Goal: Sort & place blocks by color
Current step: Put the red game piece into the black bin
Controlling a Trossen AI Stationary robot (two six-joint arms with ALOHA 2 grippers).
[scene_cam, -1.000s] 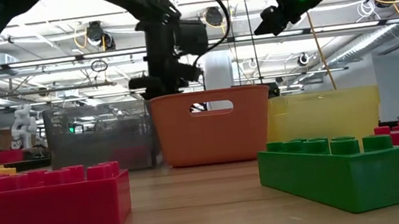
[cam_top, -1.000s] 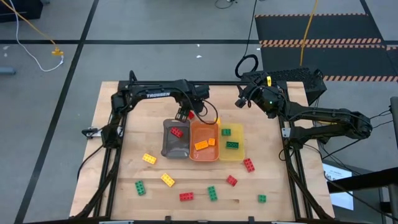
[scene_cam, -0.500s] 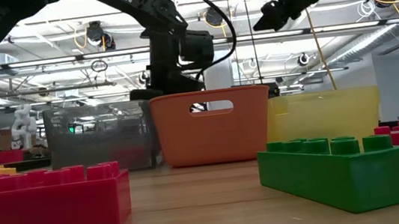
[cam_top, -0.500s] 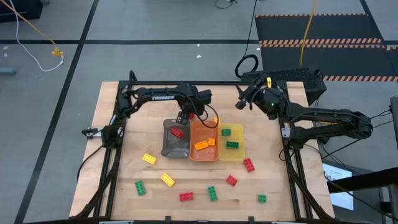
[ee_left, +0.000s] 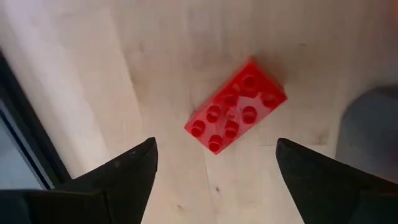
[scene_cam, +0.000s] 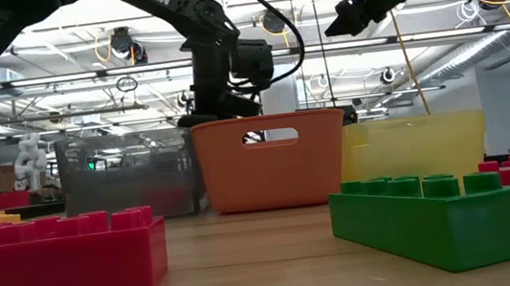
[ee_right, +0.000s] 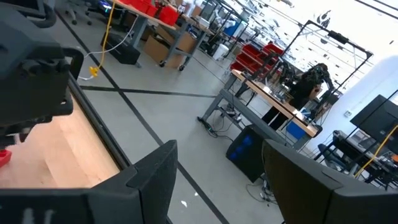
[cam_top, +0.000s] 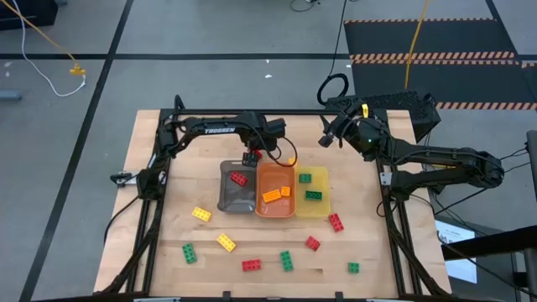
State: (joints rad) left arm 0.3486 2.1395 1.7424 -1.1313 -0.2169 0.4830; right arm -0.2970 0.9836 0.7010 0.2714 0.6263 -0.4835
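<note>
Left gripper (cam_top: 251, 158) open over a loose red block, right arm waiting high.

High view: left gripper sits at the far edge of the grey tray (cam_top: 225, 200), just beside the orange tray (cam_top: 262, 207); yellow tray (cam_top: 323, 204) next. In trays: 1 red, 2 orange, 2 green blocks. On table (cam_top: 151, 226): 2 yellow, 4 red, 3 green. Right gripper (cam_top: 325, 134) near the far edge, apart from the trays.
Low view: red block (scene_cam: 61, 258) and green block (scene_cam: 434, 217) up close block the table behind; 3 trays beyond.
Left wrist view: fingers (ee_left: 134, 167) wide apart, 1 red block (ee_left: 236, 106) on the wood between them, untouched.
Right wrist view: fingers (ee_right: 152, 177) parted, holding nothing.
</note>
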